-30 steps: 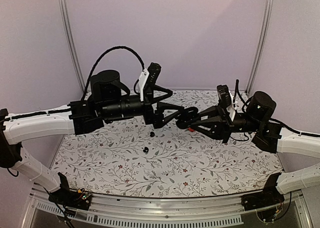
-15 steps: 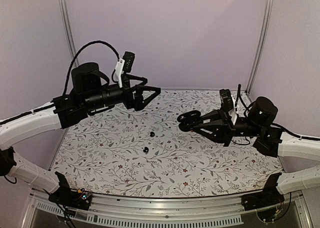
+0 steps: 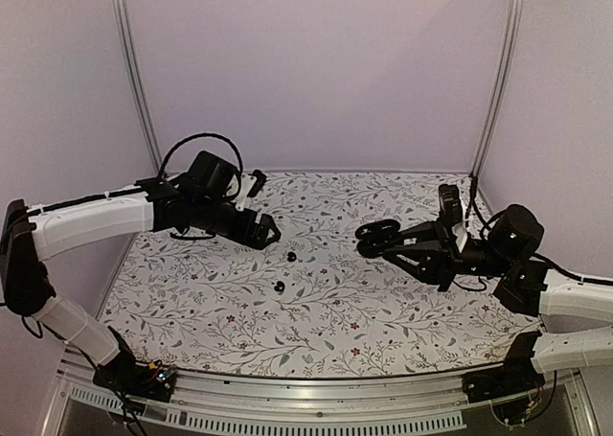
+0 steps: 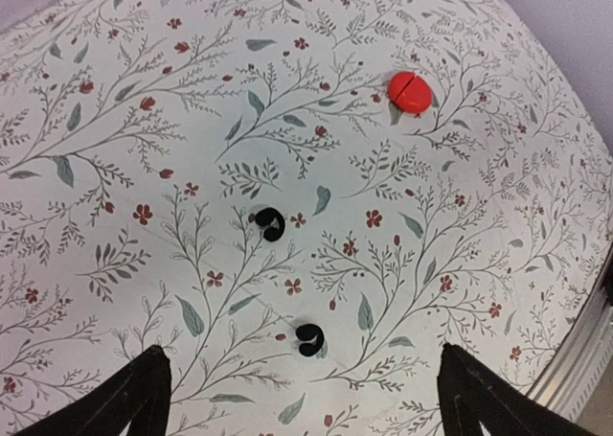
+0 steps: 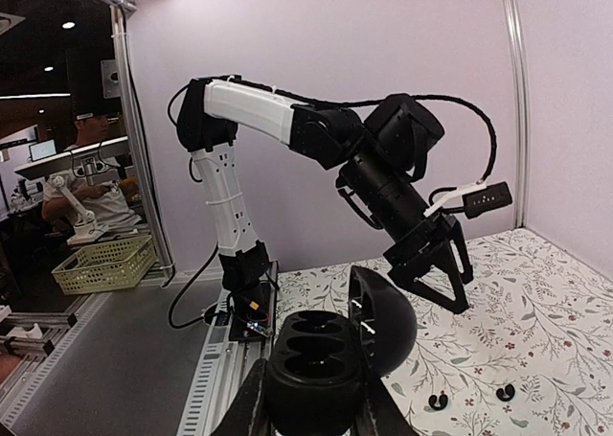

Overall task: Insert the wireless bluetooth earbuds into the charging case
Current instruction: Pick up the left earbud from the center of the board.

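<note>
Two tiny black earbuds lie apart on the floral table: one [image 3: 290, 257] [image 4: 269, 222] and one nearer the front [image 3: 279, 286] [image 4: 309, 338]. They also show in the right wrist view [image 5: 439, 401] [image 5: 505, 392]. My left gripper [image 3: 266, 233] [image 4: 308, 407] is open and empty, hovering just left of and above the earbuds. My right gripper [image 3: 388, 242] [image 5: 311, 402] is shut on the black charging case [image 3: 370, 235] [image 5: 316, 359] and holds it above the table at the right. The case lid [image 5: 388, 321] stands open and both wells look empty.
A flat red disc [image 4: 412, 91] lies on the table beyond the earbuds; in the top view it is hidden behind the right gripper. Purple walls with metal posts [image 3: 134, 81] close the back and sides. An aluminium rail [image 3: 316, 398] runs along the near edge.
My left arm has swung left and down from high over the table middle to low beside the earbuds. My right gripper has drawn slightly right with the case.
</note>
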### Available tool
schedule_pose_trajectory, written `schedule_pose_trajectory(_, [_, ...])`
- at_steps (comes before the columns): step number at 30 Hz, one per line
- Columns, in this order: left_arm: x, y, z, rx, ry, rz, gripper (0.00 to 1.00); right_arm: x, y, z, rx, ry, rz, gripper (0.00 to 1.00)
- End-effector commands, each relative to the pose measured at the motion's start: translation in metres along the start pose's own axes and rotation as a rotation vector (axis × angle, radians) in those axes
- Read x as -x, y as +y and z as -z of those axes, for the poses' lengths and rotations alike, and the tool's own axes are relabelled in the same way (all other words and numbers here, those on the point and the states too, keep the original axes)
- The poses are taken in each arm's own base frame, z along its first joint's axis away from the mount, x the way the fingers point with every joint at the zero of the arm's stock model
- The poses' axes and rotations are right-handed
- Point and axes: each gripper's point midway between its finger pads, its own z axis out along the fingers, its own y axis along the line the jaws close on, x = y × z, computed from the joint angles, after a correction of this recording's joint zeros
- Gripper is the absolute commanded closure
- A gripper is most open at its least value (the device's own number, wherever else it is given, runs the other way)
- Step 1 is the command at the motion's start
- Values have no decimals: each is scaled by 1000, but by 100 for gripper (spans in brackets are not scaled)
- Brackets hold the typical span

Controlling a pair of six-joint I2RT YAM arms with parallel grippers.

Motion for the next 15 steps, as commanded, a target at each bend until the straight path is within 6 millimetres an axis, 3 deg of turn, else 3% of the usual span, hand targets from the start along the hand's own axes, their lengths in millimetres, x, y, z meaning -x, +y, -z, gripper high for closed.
schedule_pose_trajectory(1, [-47, 9, -17, 38, 233, -17, 6, 6, 5, 7, -1, -33, 37, 100])
schedule_pose_trajectory(8, [-72, 2, -40, 41, 358, -111, 21, 2, 11, 8, 27, -14, 63, 100])
schedule_pose_trajectory(15, [-69, 1, -57, 19, 346, -65, 29, -1, 19, 9, 74, 5, 111, 100])
